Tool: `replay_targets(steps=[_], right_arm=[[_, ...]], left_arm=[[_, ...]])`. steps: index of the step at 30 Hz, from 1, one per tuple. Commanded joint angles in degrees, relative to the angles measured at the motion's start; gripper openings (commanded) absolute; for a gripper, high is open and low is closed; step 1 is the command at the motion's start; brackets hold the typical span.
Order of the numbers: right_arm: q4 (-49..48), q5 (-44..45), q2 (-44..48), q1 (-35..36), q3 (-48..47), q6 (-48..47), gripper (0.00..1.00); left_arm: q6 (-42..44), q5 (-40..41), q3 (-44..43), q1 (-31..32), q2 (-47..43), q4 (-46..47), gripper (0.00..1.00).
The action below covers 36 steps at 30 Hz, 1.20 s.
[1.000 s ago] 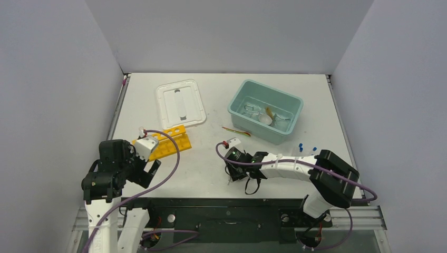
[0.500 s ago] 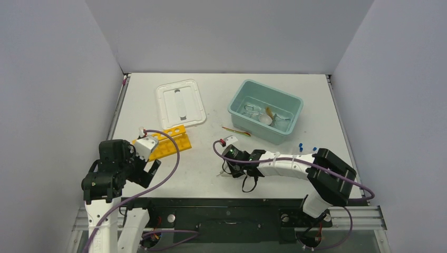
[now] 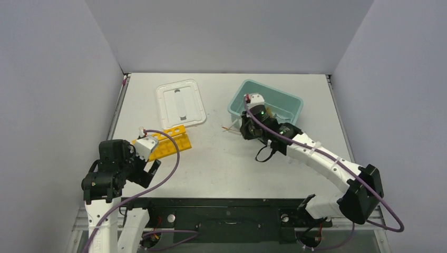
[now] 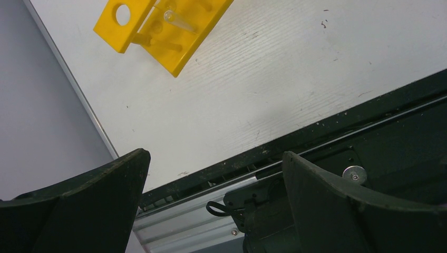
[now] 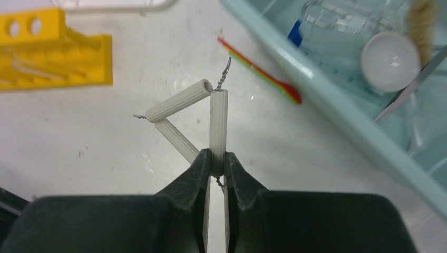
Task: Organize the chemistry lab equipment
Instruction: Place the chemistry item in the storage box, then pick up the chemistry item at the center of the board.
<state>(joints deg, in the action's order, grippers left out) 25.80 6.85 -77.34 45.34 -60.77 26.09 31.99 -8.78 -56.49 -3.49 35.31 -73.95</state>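
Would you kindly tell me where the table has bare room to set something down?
The widest bare patch is the near-centre table, between the yellow rack and the right arm. A narrower gap lies between the white lid and the teal tub. Crowded: inside the tub, and its near-left corner, where the right end effector holds the wire triangle.

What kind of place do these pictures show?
Probably a robot test cell set up as a chemistry bench: a white table inside plain grey walls, a yellow holed rack, and a wire triangle held in the right pincer.
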Motion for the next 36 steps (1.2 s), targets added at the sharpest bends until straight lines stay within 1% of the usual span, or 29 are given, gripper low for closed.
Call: replay_targets(steps=[1, 6, 9, 14, 19, 21, 23, 24, 25, 26, 28, 30, 33, 35, 36], right_arm=[[1.44, -1.70, 1.56, -6.93, -7.21, -3.07, 0.00], [0.81, -0.44, -1.68, -16.80, -11.84, -1.72, 0.00], [0.77, 0.67, -6.68, -21.33, -14.06, 0.22, 0.00], [1.43, 4.34, -15.84, -22.91, -18.71, 1.33, 0.00], [1.35, 7.33, -21.09, -23.00, -22.00, 2.53, 0.00], [1.71, 8.29, -22.57, -23.02, -23.90, 2.95, 0.04], [2.14, 9.14, -23.49, -23.02, -25.15, 3.20, 0.16], [2.27, 9.40, -23.83, -23.02, -25.48, 3.25, 0.28], [2.86, 9.71, -23.91, -23.02, -26.25, 3.26, 0.33], [3.16, 10.12, -23.82, -22.84, -26.59, 3.14, 0.41], [3.58, 11.09, -22.90, -22.41, -27.01, 2.42, 0.49], [3.44, 12.12, -21.17, -21.65, -26.73, 1.59, 0.53], [2.29, 13.79, -16.97, -19.47, -25.44, -0.02, 0.55], [0.98, 15.09, -14.43, -16.62, -24.23, -1.83, 0.56], [0.46, 15.57, -13.63, -14.12, -23.69, -3.35, 0.56]], left_arm=[[-0.08, -0.06, 0.27, -0.21, -0.37, 2.06, 0.97], [0.05, 0.11, 0.40, -0.23, -0.67, 2.10, 0.97], [-0.10, -0.01, 0.50, -0.21, -0.58, 2.22, 0.97], [-0.34, -0.47, 0.81, -0.25, -0.26, 2.32, 0.96], [-0.05, -0.04, 0.24, -0.21, -0.37, 2.20, 0.97], [0.04, 0.13, -0.02, -0.23, -0.27, 2.09, 0.97], [0.09, 0.19, -0.17, -0.21, -0.24, 2.01, 0.96], [0.09, 0.24, -0.19, -0.25, -0.29, 1.94, 0.97], [0.14, 0.29, -0.20, -0.26, -0.32, 1.90, 0.97], [0.17, 0.33, -0.24, -0.23, -0.32, 1.89, 0.97], [0.22, 0.34, -0.24, -0.21, -0.39, 1.84, 0.97], [0.21, 0.33, -0.20, -0.21, -0.37, 1.87, 0.97], [0.18, 0.26, -0.16, -0.21, -0.30, 2.00, 0.97], [0.10, 0.20, -0.12, -0.21, -0.18, 2.19, 0.97], [-0.01, 0.18, -0.11, -0.21, -0.17, 2.33, 0.97]])
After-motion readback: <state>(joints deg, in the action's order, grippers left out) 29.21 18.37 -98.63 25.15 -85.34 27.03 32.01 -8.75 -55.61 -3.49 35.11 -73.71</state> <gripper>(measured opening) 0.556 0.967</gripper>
